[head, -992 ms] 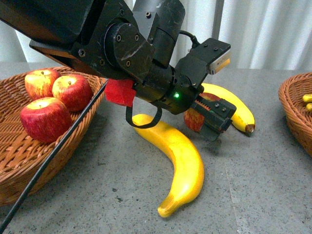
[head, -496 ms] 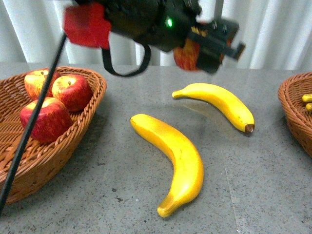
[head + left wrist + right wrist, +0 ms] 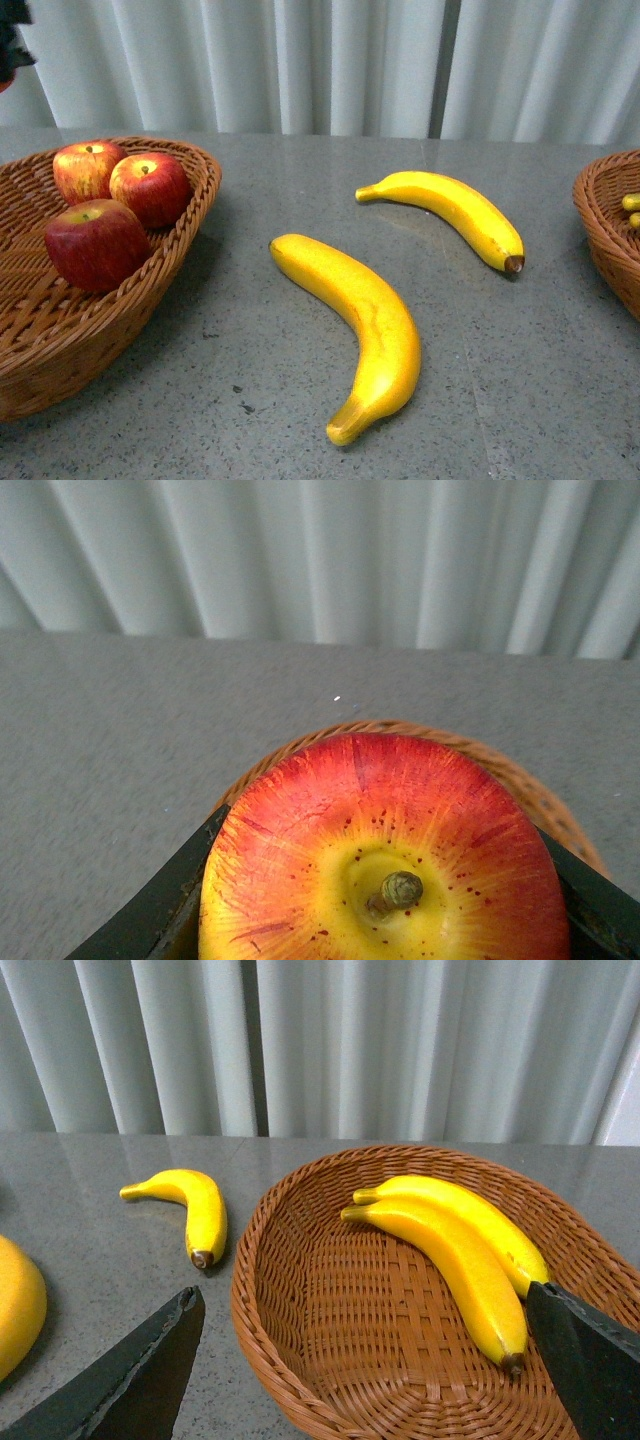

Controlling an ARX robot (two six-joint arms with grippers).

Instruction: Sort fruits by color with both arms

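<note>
Left arm (image 3: 10,30) swung clear of mid-surface since a second ago; I see only dark sliver at front view's corner. Left gripper (image 3: 380,935) clamped on glossy red apple with yellow streaks (image 3: 385,830), lifted off with it. Woven brown wicker basket (image 3: 300,742) rim shows just beyond gripper; I judge drop next. Right gripper (image 3: 360,1380) spread wide, empty, above second wicker basket (image 3: 262,1290) holding two smooth curved yellow bananas (image 3: 450,1250). Large yellow banana (image 3: 365,320) and slimmer brown-tipped banana (image 3: 450,205) remain on speckled grey surface (image 3: 260,400), away from both grippers.
</note>
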